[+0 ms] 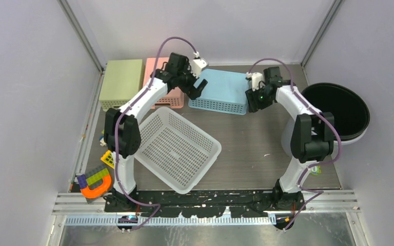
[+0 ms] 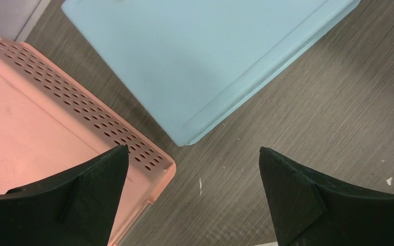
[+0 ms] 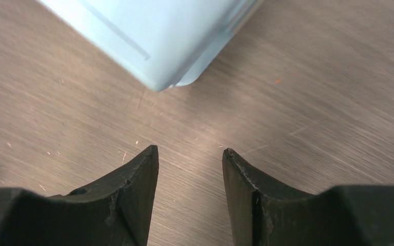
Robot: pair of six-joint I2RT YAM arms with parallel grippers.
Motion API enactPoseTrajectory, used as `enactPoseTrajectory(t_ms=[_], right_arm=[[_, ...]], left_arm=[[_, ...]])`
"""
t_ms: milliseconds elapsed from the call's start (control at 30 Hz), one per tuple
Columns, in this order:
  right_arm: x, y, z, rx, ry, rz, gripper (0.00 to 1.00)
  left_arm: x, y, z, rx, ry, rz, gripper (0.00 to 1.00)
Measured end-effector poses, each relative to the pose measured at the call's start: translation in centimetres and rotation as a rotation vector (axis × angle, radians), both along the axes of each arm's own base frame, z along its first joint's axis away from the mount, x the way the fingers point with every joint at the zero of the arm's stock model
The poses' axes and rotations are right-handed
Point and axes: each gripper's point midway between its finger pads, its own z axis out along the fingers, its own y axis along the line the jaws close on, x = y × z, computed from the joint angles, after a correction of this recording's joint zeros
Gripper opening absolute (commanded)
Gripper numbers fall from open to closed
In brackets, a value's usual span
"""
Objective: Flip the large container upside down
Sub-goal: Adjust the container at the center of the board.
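Observation:
The large white perforated container [image 1: 177,148] stands open side up, turned at an angle, in the middle-left of the table. A light blue basket [image 1: 219,91] lies bottom up at the back. My left gripper [image 1: 197,92] hangs open and empty by the blue basket's left end. In the left wrist view its jaws [image 2: 194,159] stand wide apart over bare table, between the blue basket [image 2: 200,56] and a pink basket [image 2: 41,133]. My right gripper [image 1: 253,102] is open and empty at the blue basket's right front corner [image 3: 154,36], jaws [image 3: 191,151] over bare table.
A green basket [image 1: 121,82] and the pink basket [image 1: 172,98] lie bottom up at the back left. A black round bin [image 1: 338,110] stands at the right edge. Colourful toy pieces [image 1: 95,182] lie at the near left. Walls close in on three sides.

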Motion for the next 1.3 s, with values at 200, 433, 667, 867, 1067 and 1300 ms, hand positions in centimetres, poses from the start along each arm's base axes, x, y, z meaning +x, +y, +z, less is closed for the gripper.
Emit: enactPoseTrajectory(t_ms=[200,433,667,867,1067,1300], right_arm=[[4.6,-1.3,7.5,0.144,-0.142,-0.166,0.58],[11.6,0.4,14.5,0.301,-0.299,-0.236,0.59],[17.0,1.5,9.8,0.375,-0.224,-0.301,0.6],[18.9,2.0,5.4,0.41,-0.161,-0.345,0.6],[21.4,2.3,5.4,0.443,-0.213,-0.35,0.6],[22.9,2.6,5.0,0.462,-0.24,-0.339,0.6]], left_arm=[[-2.8,-1.7,-2.9,0.168,-0.073,-0.093,1.0],[-4.0,-1.6,-4.3,0.314,-0.135,-0.123,1.0],[-1.9,0.8,-2.7,0.435,-0.254,-0.028,1.0],[-1.2,1.6,-2.3,0.496,-0.295,0.007,1.0],[-0.6,1.2,-3.4,0.539,-0.3,-0.001,1.0],[0.3,0.3,-5.2,0.59,-0.298,-0.015,1.0]])
